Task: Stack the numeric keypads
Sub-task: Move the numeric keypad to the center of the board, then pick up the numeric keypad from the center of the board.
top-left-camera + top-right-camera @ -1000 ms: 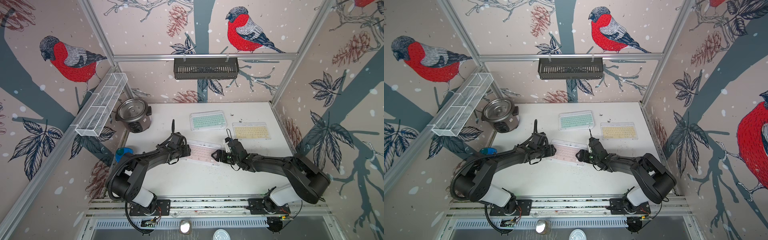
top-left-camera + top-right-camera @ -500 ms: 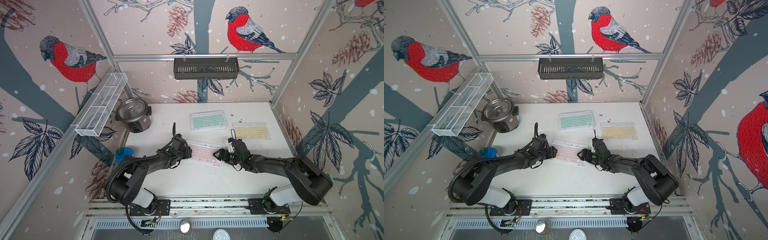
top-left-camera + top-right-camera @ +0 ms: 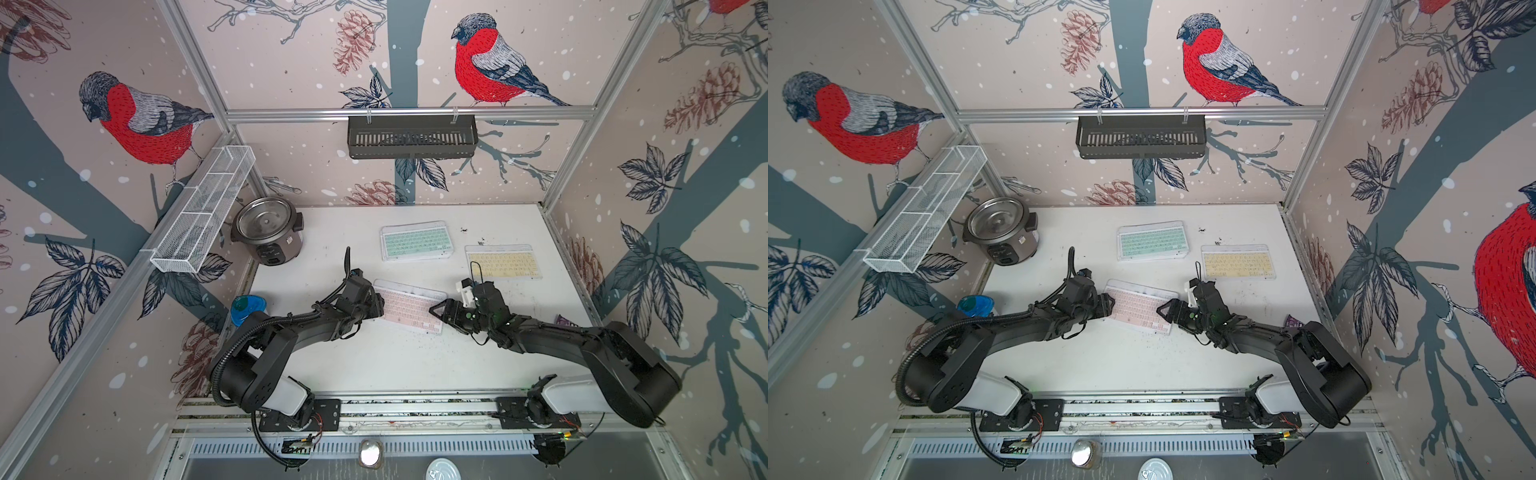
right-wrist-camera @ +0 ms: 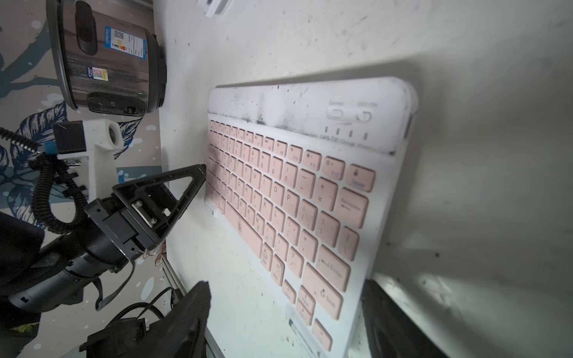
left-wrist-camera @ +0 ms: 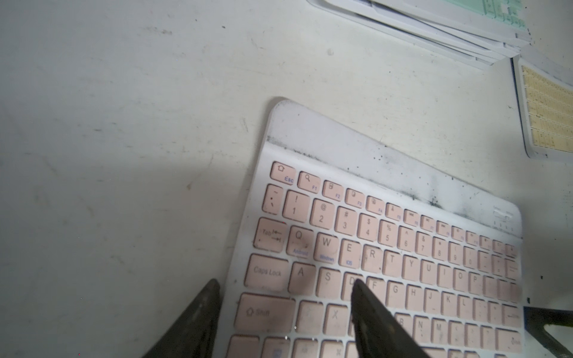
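A white wire-mesh tray point(image 3: 203, 208) hangs on the left wall. Below it, a steel rice cooker point(image 3: 268, 232) stands in the back-left corner of the white table point(image 3: 395, 365). A blue round object point(image 3: 248, 309) sits just off the table's left edge.

The left gripper point(image 3: 376, 305) is at the left short end of the pink-keyed keypad point(image 3: 409, 307). Its jaws are apart and clamp nothing. In the left wrist view one finger point(image 5: 376, 313) lies over the keys by D and the other point(image 5: 198, 316) is off the edge, above the table.

This keypad lies keys-up and skewed at mid-table, with black grime along its top bar. Behind it, a stack of keypads point(image 3: 417, 241) carries a mint-green-keyed one on top; I cannot tell how many lie under it.

The right gripper point(image 3: 436, 309) is at the pink one's right short end, its jaws wide apart and holding nothing. A yellow-keyed keypad point(image 3: 503, 262) lies alone near the right wall, just beside the stack.
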`<action>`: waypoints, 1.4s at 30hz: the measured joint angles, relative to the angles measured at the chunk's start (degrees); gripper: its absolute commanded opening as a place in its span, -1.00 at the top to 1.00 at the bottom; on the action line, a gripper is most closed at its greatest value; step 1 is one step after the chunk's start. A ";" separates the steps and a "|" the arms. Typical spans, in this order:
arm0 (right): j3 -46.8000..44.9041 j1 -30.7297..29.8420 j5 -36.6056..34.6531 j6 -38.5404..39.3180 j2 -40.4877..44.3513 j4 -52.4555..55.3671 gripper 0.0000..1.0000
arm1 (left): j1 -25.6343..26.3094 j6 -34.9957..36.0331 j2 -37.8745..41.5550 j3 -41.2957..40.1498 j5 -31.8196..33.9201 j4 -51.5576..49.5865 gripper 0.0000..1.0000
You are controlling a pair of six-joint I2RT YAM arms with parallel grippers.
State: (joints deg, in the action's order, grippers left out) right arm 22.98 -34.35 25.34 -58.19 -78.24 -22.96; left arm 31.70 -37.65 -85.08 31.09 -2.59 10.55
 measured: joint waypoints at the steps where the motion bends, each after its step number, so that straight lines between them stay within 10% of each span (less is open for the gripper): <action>1: -0.13 0.02 0.00 -0.11 0.11 -0.17 -0.55 | 0.00 -0.02 0.07 -0.04 0.00 -0.02 -0.31; 42: 11.21 0.26 -15.19 19.39 -8.81 13.44 -0.57 | 1.42 -4.76 3.13 0.17 -12.11 -6.64 -0.31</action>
State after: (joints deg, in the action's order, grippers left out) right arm 34.20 -34.09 10.15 -38.81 -87.05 -9.52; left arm 33.12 -42.41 -81.95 31.27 -14.70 3.90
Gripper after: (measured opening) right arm 0.790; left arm 0.657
